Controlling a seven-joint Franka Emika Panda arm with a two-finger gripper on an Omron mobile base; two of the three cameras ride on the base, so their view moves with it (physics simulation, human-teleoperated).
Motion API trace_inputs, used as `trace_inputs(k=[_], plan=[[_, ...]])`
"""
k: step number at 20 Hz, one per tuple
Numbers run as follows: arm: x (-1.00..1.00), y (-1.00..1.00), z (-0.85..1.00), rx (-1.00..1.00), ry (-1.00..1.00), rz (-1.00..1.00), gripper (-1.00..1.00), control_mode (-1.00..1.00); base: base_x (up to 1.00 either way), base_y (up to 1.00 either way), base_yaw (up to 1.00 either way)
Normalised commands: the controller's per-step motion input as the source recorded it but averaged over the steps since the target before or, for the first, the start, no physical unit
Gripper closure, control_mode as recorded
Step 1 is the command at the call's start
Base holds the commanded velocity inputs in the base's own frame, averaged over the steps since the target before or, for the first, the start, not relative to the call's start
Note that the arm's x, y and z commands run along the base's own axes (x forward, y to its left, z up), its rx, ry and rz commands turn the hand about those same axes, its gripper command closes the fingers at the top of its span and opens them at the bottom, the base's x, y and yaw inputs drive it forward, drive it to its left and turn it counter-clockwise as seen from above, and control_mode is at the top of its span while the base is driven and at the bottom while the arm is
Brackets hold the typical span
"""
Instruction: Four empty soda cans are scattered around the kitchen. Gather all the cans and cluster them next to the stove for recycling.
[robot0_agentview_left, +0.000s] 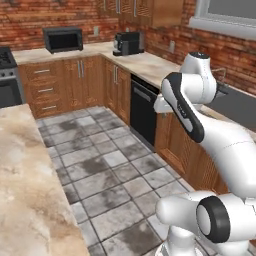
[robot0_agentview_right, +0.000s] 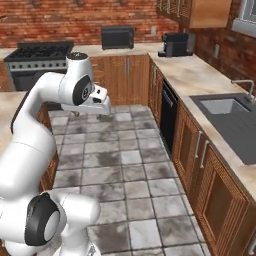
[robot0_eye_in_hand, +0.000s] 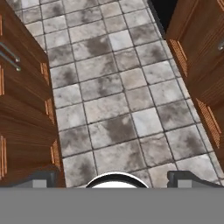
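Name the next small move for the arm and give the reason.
Probably drive or turn the base to search other counters: no red soda can is in sight. The open pincer holds nothing and looks down at the grey tiled floor, while the wide black gas stove stands far across the kitchen.
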Motion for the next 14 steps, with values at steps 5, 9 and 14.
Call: trace_inputs(k=[5,9,14], plan=[[0.00,0.00,0.00,0.00,0.00,0.00,-1.00,1.00,-0.10,0.28,0.34],[0.00,0.00,0.00,0.00,0.00,0.00,-1.00,1.00,-0.10,0.13,0.31],[0.00,0.00,0.00,0.00,0.00,0.00,-1.00,1.00,-0.26,0.05,0.29]])
